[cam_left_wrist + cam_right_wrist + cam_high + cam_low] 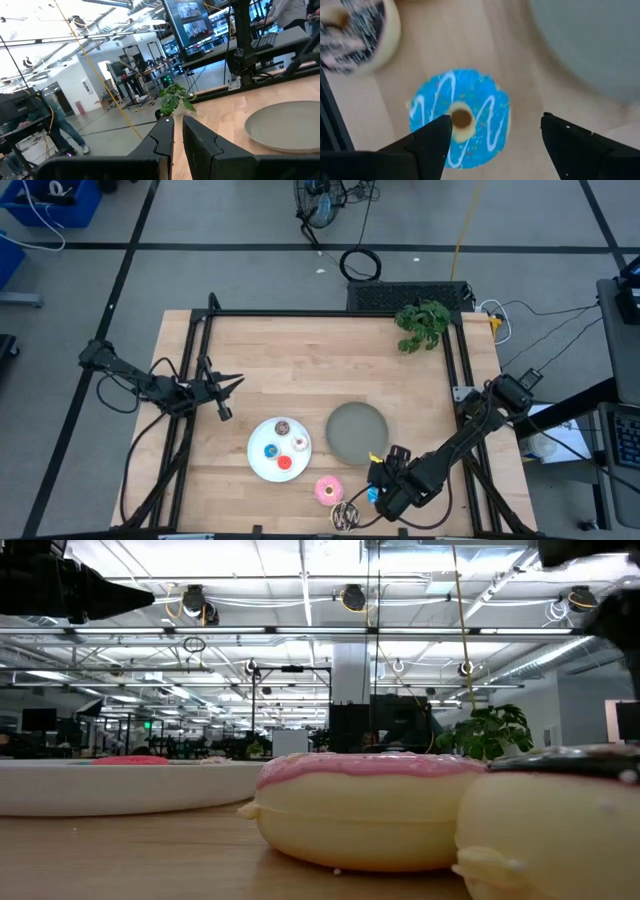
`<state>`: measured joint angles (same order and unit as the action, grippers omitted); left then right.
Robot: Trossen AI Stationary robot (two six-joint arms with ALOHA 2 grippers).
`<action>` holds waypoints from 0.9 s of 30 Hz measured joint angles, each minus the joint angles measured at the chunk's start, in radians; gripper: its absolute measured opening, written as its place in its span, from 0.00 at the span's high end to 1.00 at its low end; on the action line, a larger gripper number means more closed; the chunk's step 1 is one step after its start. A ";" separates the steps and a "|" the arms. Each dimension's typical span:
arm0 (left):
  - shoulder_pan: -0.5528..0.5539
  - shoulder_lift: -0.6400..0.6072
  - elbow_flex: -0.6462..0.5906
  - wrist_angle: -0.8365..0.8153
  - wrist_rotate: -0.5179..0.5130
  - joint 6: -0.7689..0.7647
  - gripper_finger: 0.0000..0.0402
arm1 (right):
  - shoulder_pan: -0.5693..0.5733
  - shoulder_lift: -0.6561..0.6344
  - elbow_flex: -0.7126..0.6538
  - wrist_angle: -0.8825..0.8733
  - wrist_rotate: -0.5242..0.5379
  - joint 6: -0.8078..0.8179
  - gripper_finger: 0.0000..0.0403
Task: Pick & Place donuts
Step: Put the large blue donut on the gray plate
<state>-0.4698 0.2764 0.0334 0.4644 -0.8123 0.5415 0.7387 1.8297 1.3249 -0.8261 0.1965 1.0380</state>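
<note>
Jaws on the right gripper [492, 142] are spread wide and hold nothing. They hang right over the blue donut [459, 117], which lies flat on the wooden bench [300, 360] near its front edge, with one finger [432, 140] partly over it and the other off to its side. Jaws on the left gripper [178, 132] are almost shut and hold nothing; that arm waits over the left side of the bench.

From big to small: the gray plate [357, 431] sits just beside the blue donut. The white plate [262, 463] lies next to it and carries four tiny donuts: brown [282, 427], blue [270, 450], whitish-pink [299, 444] and red [284, 463]. The pink donut [328, 490] lies on the bench in front of the plates. The chocolate donut [346, 516] with white stripes is just beside it, at the front edge.
</note>
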 joint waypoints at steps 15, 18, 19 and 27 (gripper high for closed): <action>0.000 0.000 0.000 -0.018 0.000 0.000 0.88 | -0.028 -0.008 -0.237 0.332 -0.101 0.016 0.28; 0.000 0.000 0.000 -0.020 0.000 0.000 0.88 | -0.035 -0.007 -0.244 0.338 -0.114 0.016 0.28; 0.000 0.000 0.000 -0.019 0.000 0.000 0.88 | -0.037 -0.006 -0.245 0.339 -0.115 0.016 0.28; 0.000 0.000 0.000 -0.020 0.000 0.001 0.88 | -0.046 -0.008 -0.246 0.330 -0.112 0.014 0.46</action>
<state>-0.4698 0.2768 0.0334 0.4442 -0.8127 0.5423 0.6930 1.8219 1.0786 -0.4958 0.0841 1.0525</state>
